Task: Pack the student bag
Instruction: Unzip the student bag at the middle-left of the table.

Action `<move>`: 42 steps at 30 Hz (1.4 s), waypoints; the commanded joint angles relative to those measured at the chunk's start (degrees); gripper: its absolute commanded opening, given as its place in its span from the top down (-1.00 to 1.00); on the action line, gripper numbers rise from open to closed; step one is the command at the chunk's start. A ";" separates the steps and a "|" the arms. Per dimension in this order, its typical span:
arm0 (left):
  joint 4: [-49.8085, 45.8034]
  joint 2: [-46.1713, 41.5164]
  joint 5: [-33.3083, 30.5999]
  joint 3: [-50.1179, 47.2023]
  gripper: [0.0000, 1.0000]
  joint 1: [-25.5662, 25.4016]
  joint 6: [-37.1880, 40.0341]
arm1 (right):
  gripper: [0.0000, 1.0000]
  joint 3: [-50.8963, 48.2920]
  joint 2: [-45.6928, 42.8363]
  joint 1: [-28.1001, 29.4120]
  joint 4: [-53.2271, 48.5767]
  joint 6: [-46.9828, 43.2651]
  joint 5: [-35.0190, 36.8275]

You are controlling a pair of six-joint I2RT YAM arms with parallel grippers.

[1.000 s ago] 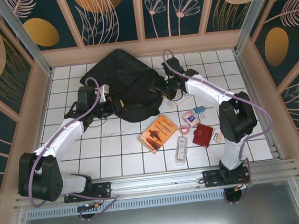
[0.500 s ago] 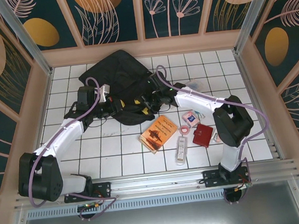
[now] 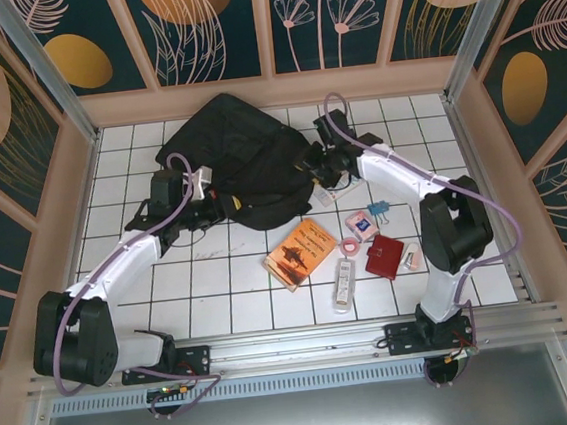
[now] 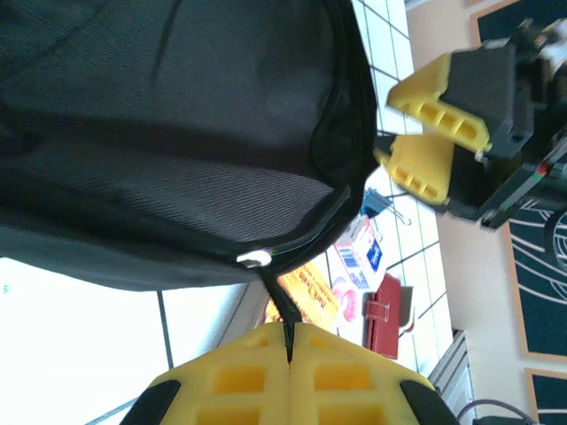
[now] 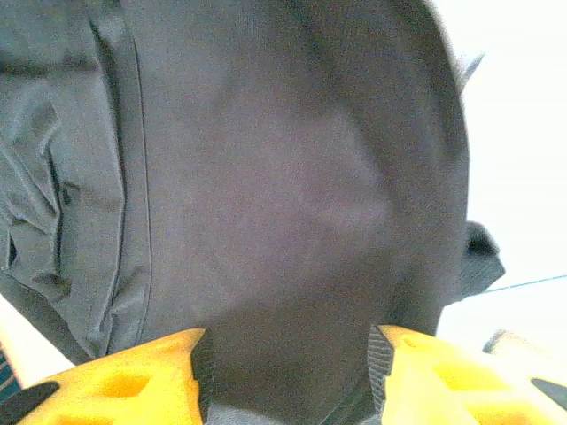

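You had the student bag (image 3: 238, 162) lying at the far middle of the bench (image 3: 201, 291). Your left tool (image 4: 288, 332) was clamped tight on a thin black strip (image 4: 280, 301) by its zip, while your right tool (image 4: 390, 128) stood with fingers apart at the bag's right edge, gripping nothing. What the bag held could not be told; the orange book (image 3: 301, 253), dark-red wallet (image 3: 384, 257), pink roll (image 3: 352, 245) and white tube (image 3: 344, 284) lay outside it on the bench.

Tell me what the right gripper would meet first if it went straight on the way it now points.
The large soft black fabric backpack. The right gripper points straight into its fabric with the jaws apart. The fabric looks very close ahead, though exact depth is unclear.
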 commanded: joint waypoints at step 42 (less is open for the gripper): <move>6.84 1.74 -2.30 2.54 1.00 -10.56 -5.25 | 0.02 15.01 9.99 -0.46 -11.87 -16.61 -6.77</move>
